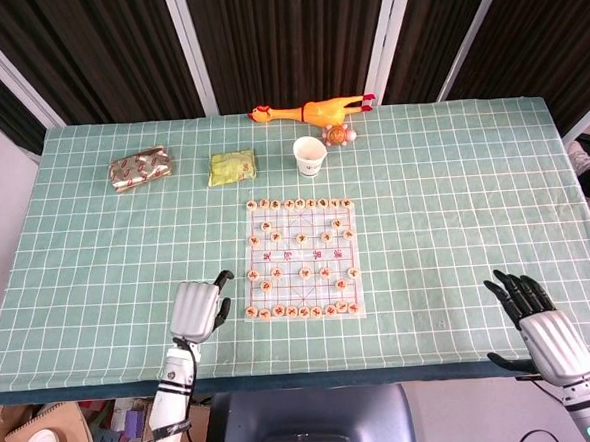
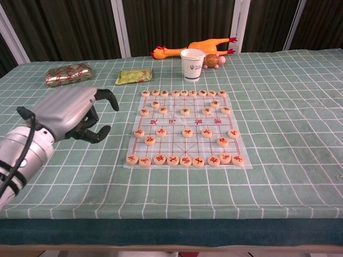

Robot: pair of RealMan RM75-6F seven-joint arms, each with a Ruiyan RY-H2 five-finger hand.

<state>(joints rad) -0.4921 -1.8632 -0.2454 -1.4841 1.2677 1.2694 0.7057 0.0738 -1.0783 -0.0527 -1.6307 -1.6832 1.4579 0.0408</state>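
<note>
Left hand (image 2: 75, 115) hovers just beside the chessboard's (image 1: 301, 259) near left corner, fingers curled apart and holding nothing, probably poised for the pieces (image 1: 302, 310) lined along the board's near edge. Right hand (image 1: 542, 326) hovers spread and empty at the counter's (image 1: 455, 221) near right corner, well apart from the board. Toward the far edge stand a cup (image 1: 310, 155), a rubber chicken (image 1: 308, 110) and two packets (image 1: 140, 167).

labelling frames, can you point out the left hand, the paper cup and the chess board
left hand (image 2: 72, 112), chest view, on the grey back of the hand
paper cup (image 1: 310, 157), head view, on its white side wall
chess board (image 1: 298, 243), head view, on the bare middle strip between pieces
</note>
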